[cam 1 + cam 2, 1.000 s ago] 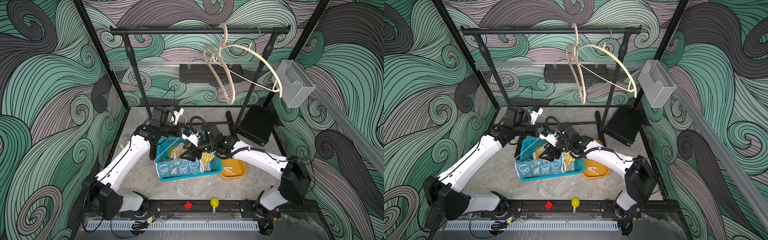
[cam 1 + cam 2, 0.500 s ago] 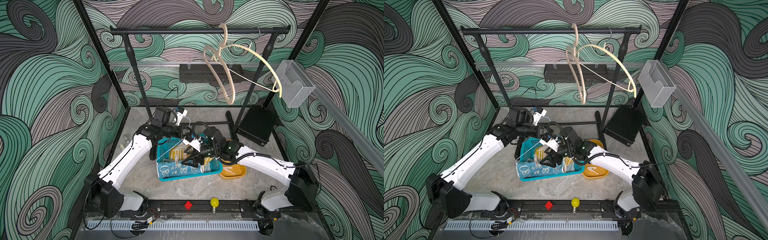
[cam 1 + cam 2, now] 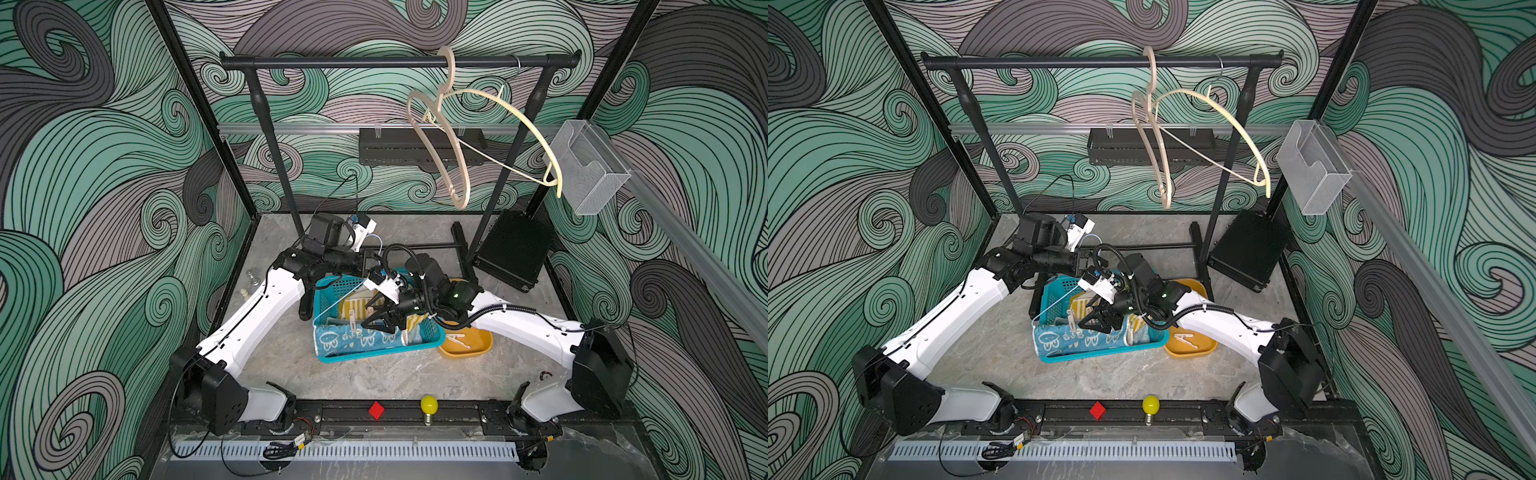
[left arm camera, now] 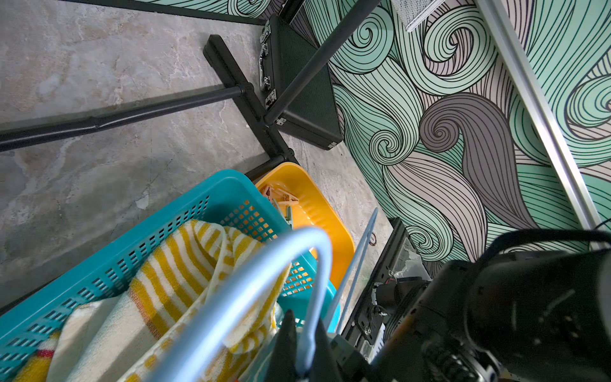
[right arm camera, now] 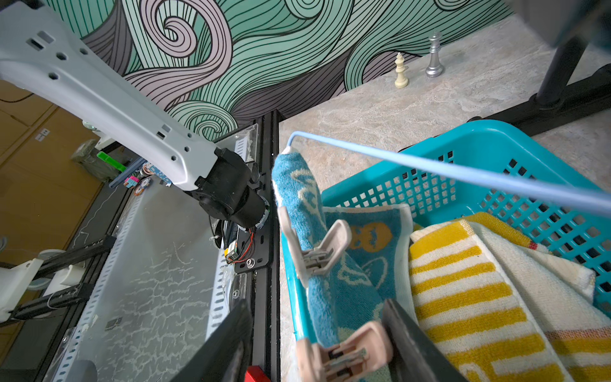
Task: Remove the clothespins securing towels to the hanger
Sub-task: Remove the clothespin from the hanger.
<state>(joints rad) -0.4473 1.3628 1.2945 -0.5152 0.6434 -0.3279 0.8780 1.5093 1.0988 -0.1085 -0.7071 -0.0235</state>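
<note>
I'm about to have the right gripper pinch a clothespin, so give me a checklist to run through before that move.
1. Left gripper shut on the hanger: ok.
2. Right gripper open, jaws either side of the nearest clothespin: ok.
3. Clothespin centred between the jaws: not ok, it sits nearer one side.
4. Gripper low enough on its handles: cannot tell.
5. Yellow tray beside the basket, room for another clothespin: ok.
6. Blue towel unpinned: not ok, a second clothespin grips it.
</note>
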